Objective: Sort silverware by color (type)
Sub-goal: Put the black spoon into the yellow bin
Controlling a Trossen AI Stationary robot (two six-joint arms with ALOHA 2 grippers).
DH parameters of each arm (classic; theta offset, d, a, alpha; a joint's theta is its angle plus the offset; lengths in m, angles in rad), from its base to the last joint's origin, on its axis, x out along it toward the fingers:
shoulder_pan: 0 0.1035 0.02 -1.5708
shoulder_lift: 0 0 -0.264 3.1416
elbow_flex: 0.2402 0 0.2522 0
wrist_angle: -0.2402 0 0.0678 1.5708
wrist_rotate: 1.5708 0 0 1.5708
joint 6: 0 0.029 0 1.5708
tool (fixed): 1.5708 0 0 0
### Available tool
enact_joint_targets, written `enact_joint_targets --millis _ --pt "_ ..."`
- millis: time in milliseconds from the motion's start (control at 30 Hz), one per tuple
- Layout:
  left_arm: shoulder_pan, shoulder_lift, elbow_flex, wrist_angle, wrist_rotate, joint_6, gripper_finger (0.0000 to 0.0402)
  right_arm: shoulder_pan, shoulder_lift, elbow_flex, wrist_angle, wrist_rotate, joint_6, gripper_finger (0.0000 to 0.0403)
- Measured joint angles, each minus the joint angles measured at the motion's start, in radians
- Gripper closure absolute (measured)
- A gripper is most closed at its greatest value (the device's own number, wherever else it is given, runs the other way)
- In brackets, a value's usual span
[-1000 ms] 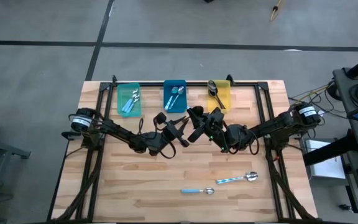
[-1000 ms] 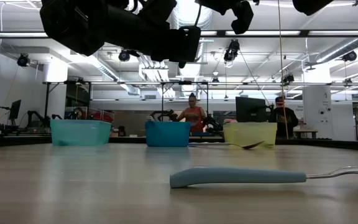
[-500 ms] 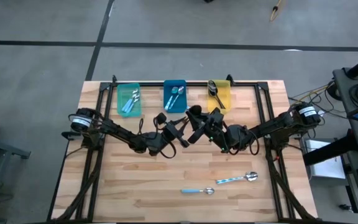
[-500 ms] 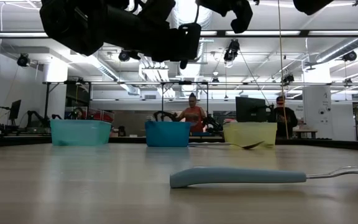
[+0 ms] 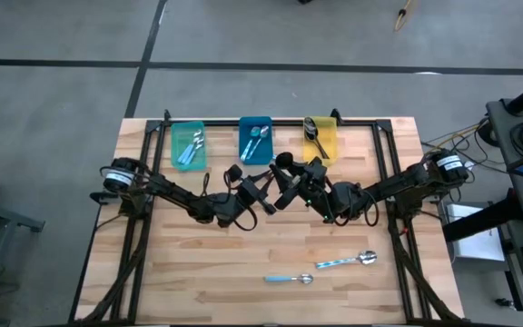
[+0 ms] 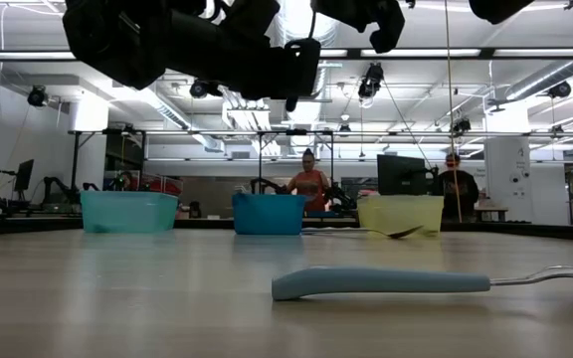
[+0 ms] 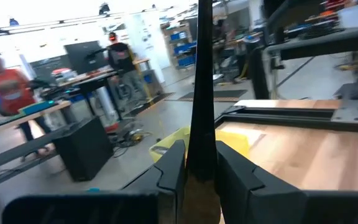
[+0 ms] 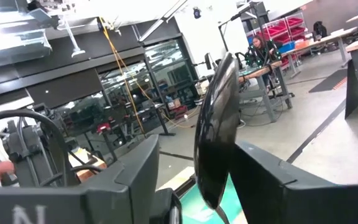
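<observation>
Dark spoon (image 7: 201,93) off the table, mid-air between the two arms, just in front of the bins. Handle clamped in left gripper (image 7: 199,155), fingers narrow and tight on it, shaft running straight up out of the grip. Bowl end standing between the fingers (image 8: 129,180) of right gripper (image 8: 197,149), spread wide, a gap on one side only; no hold there. Reads as a hand-over, weight now on the left side alone.

Yellow bin (image 5: 334,141) nearest the right arm, a dark spoon already lying in it; probably where this one belongs. Blue bin (image 5: 241,141) and teal bin (image 5: 172,145) holding blue-handled spoons. Two more blue-handled spoons (image 5: 345,261) (image 5: 289,279) flat on the table (image 5: 198,272), near its front edge, well apart from both arms.

To do the step well:
- Draw the right fingers back clear of the bowl, without brushing it.
- Keep the left grip firm; thin handle, likely to pivot.
- Carry over the yellow bin, lower close to the rim, then release.
- Avoid dropping from height; risk of bouncing out.
</observation>
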Motion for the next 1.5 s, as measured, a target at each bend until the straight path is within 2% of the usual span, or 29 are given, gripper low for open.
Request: enact_joint_targets --millis 133,333,700,833,967,1067,1133,1233,1300,1367,1500 --pt "0.0 0.0 0.0 0.0 -0.056 0.035 0.0356 0.006 -0.001 0.0 -0.003 0.001 -0.044 0.0209" --pt "0.0 -0.005 -0.002 0.0 -0.053 0.033 0.0356 0.016 -0.011 0.0 -0.034 0.0 -0.097 0.0196" --pt "0.0 -0.057 -0.014 -0.001 0.005 0.024 0.0356 0.026 -0.132 0.0 -0.246 0.006 -0.069 0.0195" --pt "0.0 -0.091 -0.035 -0.012 0.084 0.008 0.0356 0.045 -0.21 0.0 -0.369 -0.014 -0.055 0.0195" --pt "0.001 -0.146 -0.06 -0.011 0.199 -0.007 0.0356 0.067 -0.293 -0.001 -0.518 -0.127 -0.042 0.0195" --pt "0.002 -0.195 -0.087 -0.019 0.325 -0.014 0.0356 0.076 -0.348 -0.001 -0.62 -0.286 -0.037 0.0195" --pt "0.005 -0.231 -0.106 -0.02 0.475 -0.031 0.0356 0.077 -0.37 -0.001 -0.673 -0.414 -0.055 0.0195" --pt "0.019 -0.276 -0.126 -0.019 0.787 -0.073 0.0356 0.082 -0.374 -0.001 -0.703 -0.539 -0.098 0.0195" --pt "0.035 -0.292 -0.134 -0.018 1.022 -0.097 0.0356 0.088 -0.354 0.0 -0.684 -0.545 -0.131 0.0195" --pt "0.046 -0.294 -0.135 -0.018 1.166 -0.125 0.0356 0.095 -0.32 0.0 -0.657 -0.542 -0.179 0.0195" --pt "0.052 -0.29 -0.132 -0.019 1.19 -0.152 0.0356 0.103 -0.239 -0.001 -0.523 -0.542 -0.271 0.0196"
